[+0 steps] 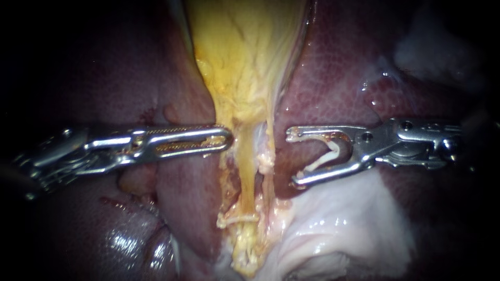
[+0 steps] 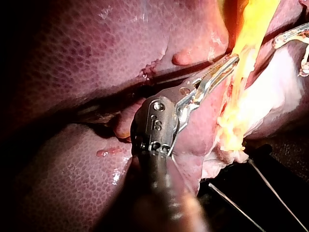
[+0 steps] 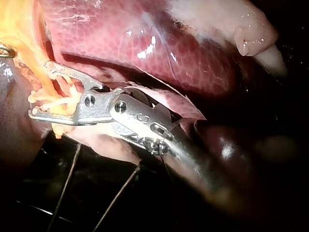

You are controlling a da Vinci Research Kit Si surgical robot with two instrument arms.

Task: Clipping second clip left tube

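Observation:
The yellow gallbladder (image 1: 245, 47) narrows downward into the left tube (image 1: 248, 182), with a thinner pale tube (image 1: 270, 174) just to its right. A white clip (image 1: 237, 218) lies across the left tube low down. My left instrument (image 1: 225, 139) reaches in level, its slotted jaws shut on the edge of the gallbladder's neck; it also shows in the left wrist view (image 2: 231, 62). My right instrument (image 1: 292, 158) holds a white clip (image 1: 329, 156) between its widely spread jaws. Its tips stop just right of the tubes, touching neither. The right wrist view shows those jaws (image 3: 39, 89) beside yellow tissue.
Dark red liver (image 1: 364, 67) surrounds the gallbladder on both sides. Pale white tissue (image 1: 344, 224) lies under my right instrument. Thin dark threads (image 2: 270, 188) run below the tissue edge in both wrist views.

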